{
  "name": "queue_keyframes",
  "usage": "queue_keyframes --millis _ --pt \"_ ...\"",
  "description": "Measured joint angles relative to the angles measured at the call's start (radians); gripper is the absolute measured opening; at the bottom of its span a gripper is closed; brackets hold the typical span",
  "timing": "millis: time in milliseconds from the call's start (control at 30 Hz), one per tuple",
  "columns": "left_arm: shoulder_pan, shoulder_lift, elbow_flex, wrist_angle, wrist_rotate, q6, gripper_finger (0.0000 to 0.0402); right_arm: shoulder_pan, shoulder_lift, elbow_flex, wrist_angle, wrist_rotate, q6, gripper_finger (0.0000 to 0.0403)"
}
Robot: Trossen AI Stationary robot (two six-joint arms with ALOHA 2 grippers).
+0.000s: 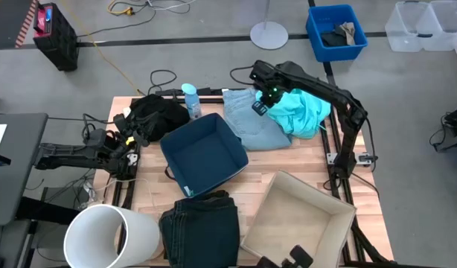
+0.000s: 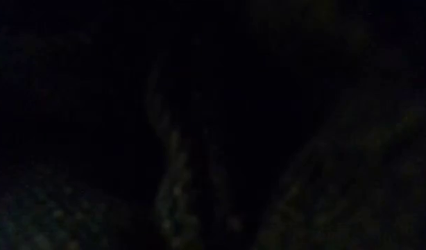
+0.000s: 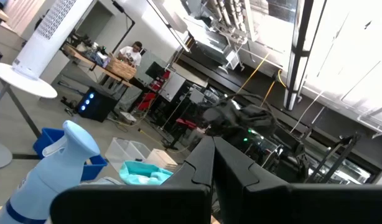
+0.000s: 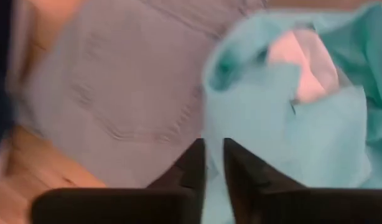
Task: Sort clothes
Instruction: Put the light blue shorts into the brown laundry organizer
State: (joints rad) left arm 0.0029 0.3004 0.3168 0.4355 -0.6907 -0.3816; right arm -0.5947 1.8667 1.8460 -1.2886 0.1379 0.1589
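The high view is evenly lit; the low view is almost black; the right wrist view is blurred.

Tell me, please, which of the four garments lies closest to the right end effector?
The turquoise top: the right end effector hovers at its edge, beside the pale jeans.

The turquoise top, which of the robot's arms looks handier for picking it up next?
Probably the right. The right gripper hangs over the far side of the table at the edge of the turquoise top, beside the pale jeans. The left gripper sits at the table's left edge, by the black garment.
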Motion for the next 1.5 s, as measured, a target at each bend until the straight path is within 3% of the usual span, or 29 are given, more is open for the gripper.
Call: queue_keyframes --millis 200,367,500,1167,1500 --pt "0.000 0.000 0.000 0.000 -0.003 0.002 0.0000 0.005 0.042 0.014 0.017 0.003 0.027 0.0216" --pt "0.000 0.000 0.000 0.000 -0.003 0.002 0.0000 -0.013 0.136 0.011 -0.066 0.037 0.024 0.0242" --pt "0.000 0.000 0.000 0.000 -0.003 -0.011 0.0000 -0.008 0.132 0.013 -0.034 0.104 0.028 0.0237" --pt "0.000 0.000 0.000 0.000 -0.001 -0.015 0.0000 -0.039 0.134 0.011 -0.036 0.047 -0.063 0.0182" --pt "0.000 0.000 0.000 0.000 0.001 -0.015 0.0000 -0.040 0.134 0.011 -0.036 0.069 -0.063 0.0092"
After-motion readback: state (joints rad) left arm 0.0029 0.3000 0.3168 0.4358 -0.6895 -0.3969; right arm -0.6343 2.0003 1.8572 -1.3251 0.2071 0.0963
